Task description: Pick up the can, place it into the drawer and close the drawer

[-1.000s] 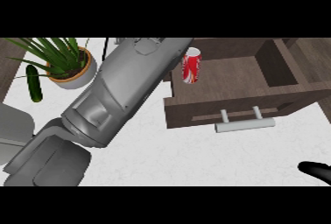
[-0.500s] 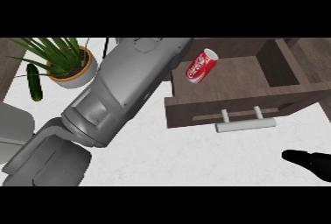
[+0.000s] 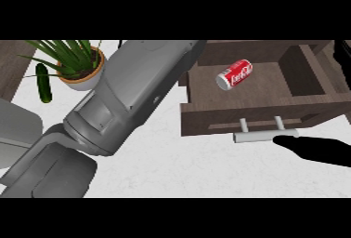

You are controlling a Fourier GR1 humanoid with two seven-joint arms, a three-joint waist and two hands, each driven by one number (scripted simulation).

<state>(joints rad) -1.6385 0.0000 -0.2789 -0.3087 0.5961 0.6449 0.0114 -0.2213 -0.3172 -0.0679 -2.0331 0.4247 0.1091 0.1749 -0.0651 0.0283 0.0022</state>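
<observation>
Can (image 3: 234, 74): lying on its side inside the open drawer (image 3: 226, 116).
My right hand (image 3: 319, 149): thumb at the drawer's handle (image 3: 257, 136), fingers mostly out of view.
My left forearm (image 3: 130, 93): over the surface (image 3: 192, 162) beside the drawer.

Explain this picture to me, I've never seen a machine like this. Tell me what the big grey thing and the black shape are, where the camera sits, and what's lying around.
This is a humanoid robot at a kitchen counter. The camera sits in its head and looks steeply down, so you see only its own arms. The big grey thing is its left forearm, stretching up to the picture's top; that arm's hand does not show. The black shape at the lower right is its right hand, right by the handle of an open drawer. The red can is not held: it lies on its side inside the drawer. At the left are a potted plant and a cucumber.
</observation>
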